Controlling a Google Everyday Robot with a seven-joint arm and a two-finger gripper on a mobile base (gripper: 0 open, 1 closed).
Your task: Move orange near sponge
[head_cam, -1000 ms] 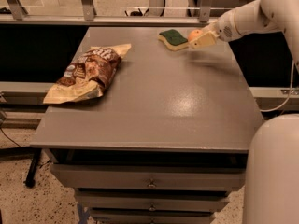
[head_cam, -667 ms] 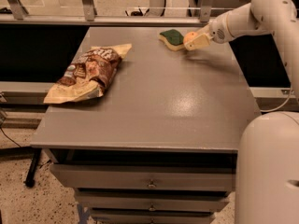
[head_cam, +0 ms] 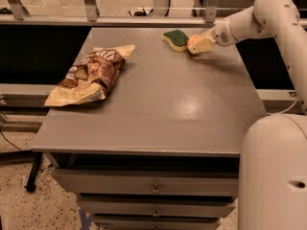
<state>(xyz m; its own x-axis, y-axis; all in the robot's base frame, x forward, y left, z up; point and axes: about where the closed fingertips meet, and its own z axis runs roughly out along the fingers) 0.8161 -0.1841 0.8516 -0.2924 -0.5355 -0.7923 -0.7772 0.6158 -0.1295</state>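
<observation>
The sponge point(head_cam: 175, 39), dark green on top with a pale yellow base, lies at the far edge of the grey table point(head_cam: 158, 104). Right beside it on its right, my gripper point(head_cam: 196, 46) reaches in from the right and is shut on the orange point(head_cam: 193, 41), a small round orange fruit mostly covered by the cream fingers. The orange is very close to the sponge's right edge; I cannot tell whether they touch or whether the orange rests on the table.
A brown-and-tan snack bag point(head_cam: 89, 75) lies on the left part of the table. My white arm point(head_cam: 259, 18) comes in from the upper right, and the robot's body point(head_cam: 273, 171) stands at the lower right. Drawers point(head_cam: 153, 190) sit under the tabletop.
My gripper has moved left with the orange, closing the gap to the sponge. The sponge and the bag have not moved.
</observation>
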